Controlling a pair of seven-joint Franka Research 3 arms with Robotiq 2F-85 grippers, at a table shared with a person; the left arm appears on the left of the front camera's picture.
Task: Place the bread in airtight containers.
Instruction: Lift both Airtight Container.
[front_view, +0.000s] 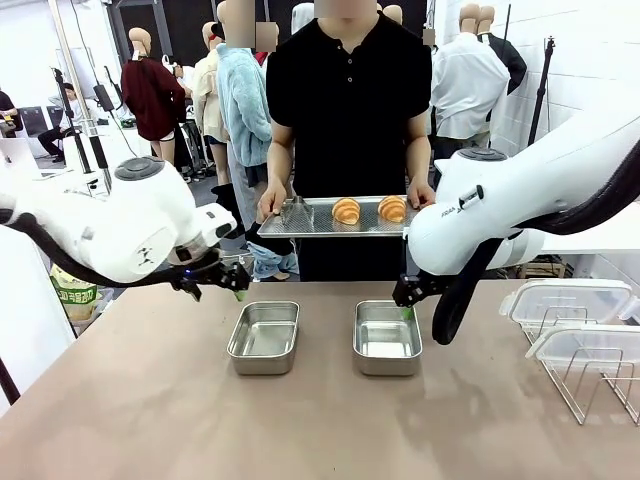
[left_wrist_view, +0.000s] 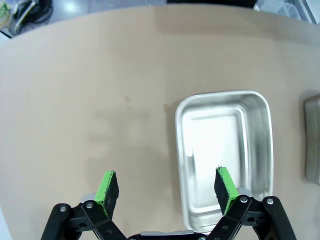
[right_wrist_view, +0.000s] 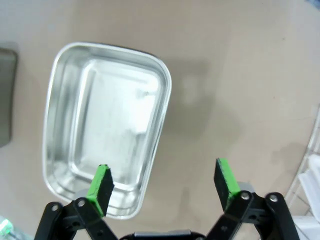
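Two golden-brown croissants (front_view: 346, 210) (front_view: 392, 208) lie on a flat metal tray (front_view: 320, 222) that a person holds in both hands at the far side of the table. Two empty steel containers sit side by side on the table: the left one (front_view: 264, 337) (left_wrist_view: 223, 150) and the right one (front_view: 387, 337) (right_wrist_view: 103, 122). My left gripper (front_view: 215, 285) (left_wrist_view: 165, 185) hangs open above the table, just left of the left container. Above the far right corner of the right container, my right gripper (front_view: 404, 300) (right_wrist_view: 162, 180) is also open. Nothing sits between either pair of fingers.
A wire rack (front_view: 590, 375) with translucent white lids (front_view: 570, 300) on it stands at the table's right edge. A small metal object (front_view: 293, 212) rests on the left end of the tray. Bare tabletop (front_view: 200, 420) stretches in front of the containers.
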